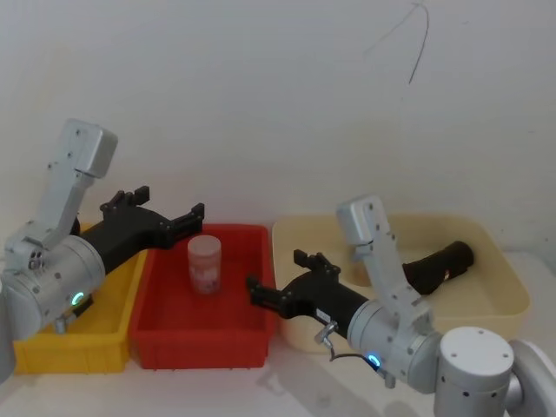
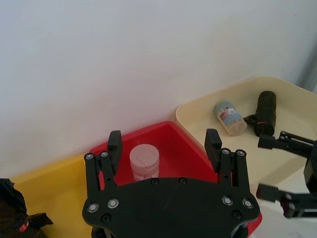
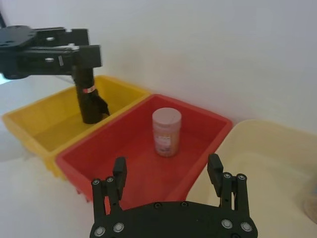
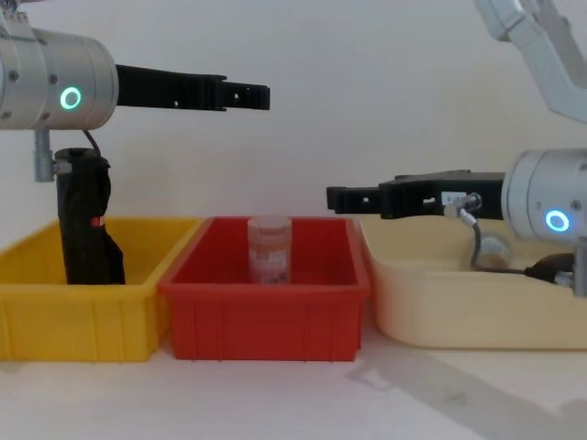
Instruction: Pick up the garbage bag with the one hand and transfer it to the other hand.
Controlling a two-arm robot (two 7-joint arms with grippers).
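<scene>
Both grippers hang released over the bins, jaws spread with nothing between them: the left gripper (image 2: 164, 146) above the red bin (image 4: 266, 316), the right gripper (image 4: 344, 197) lower, near where that bin meets the beige tray (image 4: 459, 302). The garbage bag (image 4: 87, 229) stands upright in the yellow bin (image 4: 55, 312), below and behind the left gripper's fingers, untouched. It is a tight roll of slick black film, likely light and firm yet yielding under squeeze. A hold across its upper body near the label band looks best, leaving length free for the second hand; a loose flap near its base could snag. The bin wall hides its foot, and the left gripper reaches past it, so it would probably need to draw back first. A jar (image 4: 270, 247) stands in the red bin; farther off, a slimmer roll (image 1: 439, 265) lies in the tray.
</scene>
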